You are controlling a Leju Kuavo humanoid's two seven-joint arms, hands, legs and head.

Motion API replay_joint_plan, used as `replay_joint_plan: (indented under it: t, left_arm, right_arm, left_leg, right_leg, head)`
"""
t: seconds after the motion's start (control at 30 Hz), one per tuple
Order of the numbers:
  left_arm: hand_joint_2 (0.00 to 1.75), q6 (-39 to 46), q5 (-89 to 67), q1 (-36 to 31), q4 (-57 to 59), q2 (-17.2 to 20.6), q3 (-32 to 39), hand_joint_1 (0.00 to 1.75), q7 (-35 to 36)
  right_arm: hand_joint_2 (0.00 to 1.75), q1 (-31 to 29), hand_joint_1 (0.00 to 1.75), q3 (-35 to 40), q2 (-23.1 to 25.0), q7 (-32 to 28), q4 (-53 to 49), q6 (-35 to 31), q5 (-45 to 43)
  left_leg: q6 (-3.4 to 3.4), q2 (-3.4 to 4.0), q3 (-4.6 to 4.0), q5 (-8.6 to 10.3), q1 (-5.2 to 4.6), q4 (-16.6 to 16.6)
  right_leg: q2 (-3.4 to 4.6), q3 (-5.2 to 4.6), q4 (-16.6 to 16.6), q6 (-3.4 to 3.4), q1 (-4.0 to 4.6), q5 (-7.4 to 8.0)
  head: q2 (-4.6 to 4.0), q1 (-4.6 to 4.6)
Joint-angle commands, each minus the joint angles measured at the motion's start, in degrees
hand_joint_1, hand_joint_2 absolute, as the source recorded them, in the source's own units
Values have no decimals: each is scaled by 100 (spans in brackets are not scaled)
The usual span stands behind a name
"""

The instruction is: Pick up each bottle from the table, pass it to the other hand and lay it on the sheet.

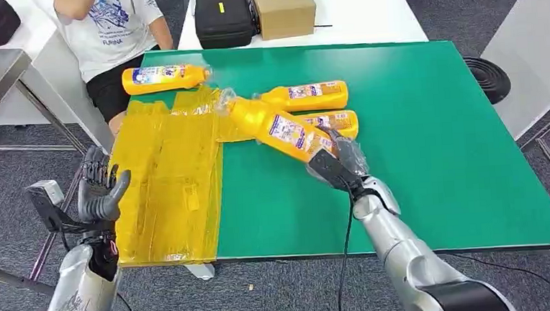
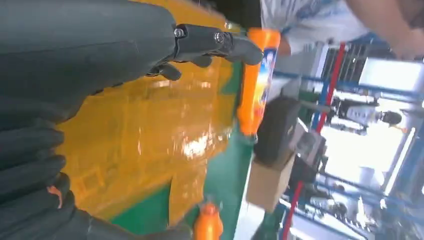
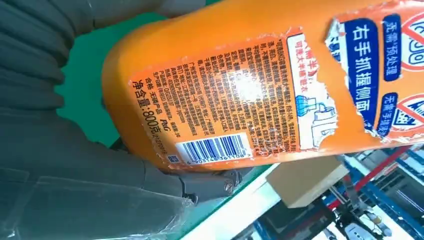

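Out beyond the near left corner of the green table (image 1: 431, 153) we have our left hand (image 1: 101, 186) raised, palm up, fingers apart and holding nothing; we judge it is waiting there to receive the handover. In the left wrist view its dark fingers (image 2: 215, 42) spread above the glossy yellow sheet (image 2: 150, 130).

That yellow sheet (image 1: 169, 183) covers the table's left part, wrinkled and shiny, and it is where each bottle must end up. At the table's far left corner one bottle already lies (image 1: 163, 77) on its side, touching the sheet's far edge, near the seated person (image 1: 109, 28) in a white shirt.

Moving toward the table's middle, we grip the lifted bottle (image 1: 281, 126) by its base with our right hand (image 1: 338, 167), fingers clamped around it, the capped end tilted toward the sheet. We take that slant as aiming the neck at the waiting hand. The right wrist view gives us its torn label and barcode (image 3: 215, 148) close up.

Just behind it on the green surface, two more bottles (image 1: 312, 95) lie side by side, not yet picked. Whether any bottle holds liquid, we cannot tell.

Past the table's far edge sit a black case (image 1: 224, 18) and a cardboard box (image 1: 283, 7), both closed.
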Motion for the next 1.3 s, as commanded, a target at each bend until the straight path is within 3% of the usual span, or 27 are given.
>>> replay_joint_plan:
  t: [0.03, 0.37, 0.73, 1.03, 1.3]
  left_arm:
    - [175, -223, 23, -218, 448, -262, -957, 0, 10]
    - [175, -461, -260, -298, 395, -379, -2033, 0, -186]
    - [175, -462, -259, -289, 380, -368, -2038, 0, -189]
    - [175, -808, -358, -267, 165, -280, -2569, 0, -425]
    - [175, -1726, -286, -171, -53, -121, -2761, 0, -877]
  right_arm:
    - [175, 173, 175, -114, 448, -342, -126, 510, -227]
    - [175, 296, 175, 430, 877, -485, 163, 1164, -294]
    - [175, 287, 175, 437, 883, -481, 169, 1163, -293]
    - [175, 317, 175, 760, 936, -501, 374, 1489, -411]
    - [175, 248, 175, 641, 823, -541, 414, 1615, -654]
  left_leg:
    - [-1, -4, 14, -4, -1, -4]
    - [-1, -3, 28, -13, 2, 0]
    - [-2, 1, 38, -17, 4, 1]
    - [-2, 6, 35, -17, 3, -1]
    - [-2, 5, 37, -17, 3, 0]
  right_leg:
    - [-8, 16, -3, -8, 1, -7]
    - [-11, 31, -2, -14, 5, -14]
    - [-9, 41, -2, -18, 8, -18]
    - [-3, 37, -3, -17, 7, -16]
    - [-5, 39, -2, -18, 7, -16]
  head:
    - [0, 2]
    - [0, 0]
    - [0, 0]
    - [0, 2]
    - [0, -2]
